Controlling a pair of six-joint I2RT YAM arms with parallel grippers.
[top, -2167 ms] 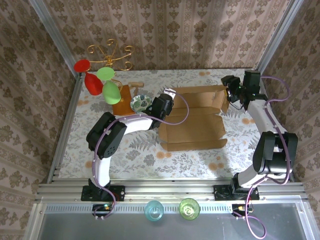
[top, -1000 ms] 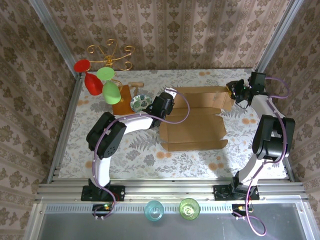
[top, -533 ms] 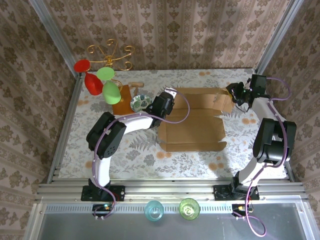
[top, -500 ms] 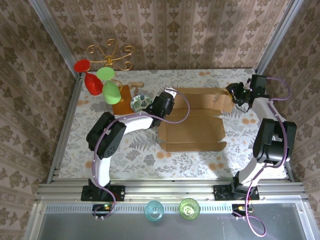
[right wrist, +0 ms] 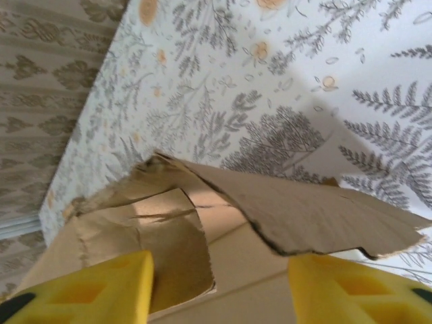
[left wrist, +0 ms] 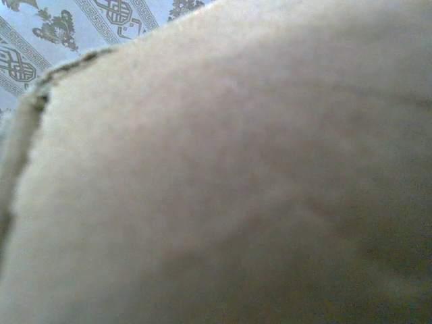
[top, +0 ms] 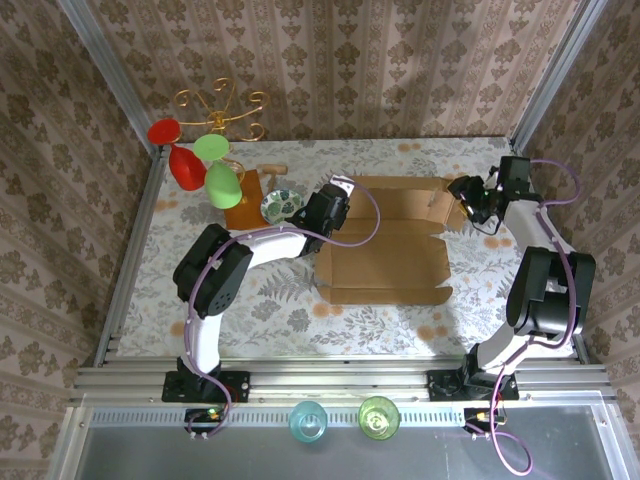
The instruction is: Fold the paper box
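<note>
Paper box (top: 385, 245) sits mid-worktop (top: 290, 300), between the 2 arms, wider side running left-right. The far panel is raised and the near panel lies flat.

Right claw (top: 468, 195) is at the box's far-right corner, and the box lies to its left. In the right wrist view the yellow fingers (right wrist: 101, 283) are spread wide, released. The ragged corner flap (right wrist: 310, 216) hangs in the gap between them with nothing pinched. I can't tell whether either pad touches the card.

Left claw (top: 328, 208) is pressed up against the box's far-left corner. Its wrist camera has blurred cardboard (left wrist: 229, 189) right against the lens, with a strip of patterned wall at top left. The fingers aren't resolvable, so I can't tell if it's released or clenched.

Key relation: the flap is already inside the right claw's gap, so the right arm is the 1 placed to work that corner. My read is that the next move is to clench on the flap, or push it inward toward the box centre, i.e. leftward. The left arm looks like it's bracing the opposite side so the box doesn't slide.

Risk: the flap edge is torn and soft, and could buckle rather than hinge on its crease.

Markings: none readable. The cardboard is plain brown, with no print, label or brand on any visible face.
</note>
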